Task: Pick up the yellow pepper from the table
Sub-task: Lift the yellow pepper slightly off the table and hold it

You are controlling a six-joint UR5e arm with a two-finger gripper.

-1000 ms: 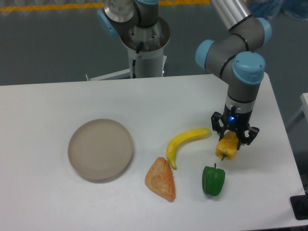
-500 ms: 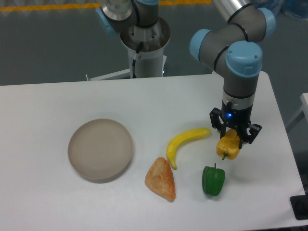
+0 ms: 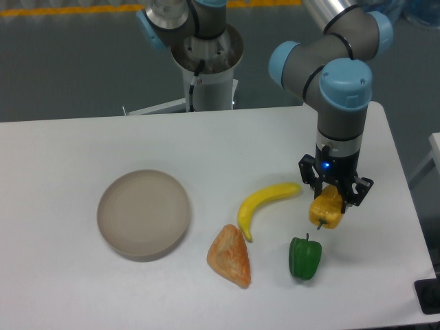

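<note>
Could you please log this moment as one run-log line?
phase: lift | gripper: shut on pepper | banana, green pepper: on table

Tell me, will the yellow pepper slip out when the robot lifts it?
Probably not. The gripper has its fingers on either side of the yellow pepper, near its top. It looks like a stiff, light toy, so it should keep its shape. Its skin looks smooth and rounded, though, so it might twist or slide a little.
</note>
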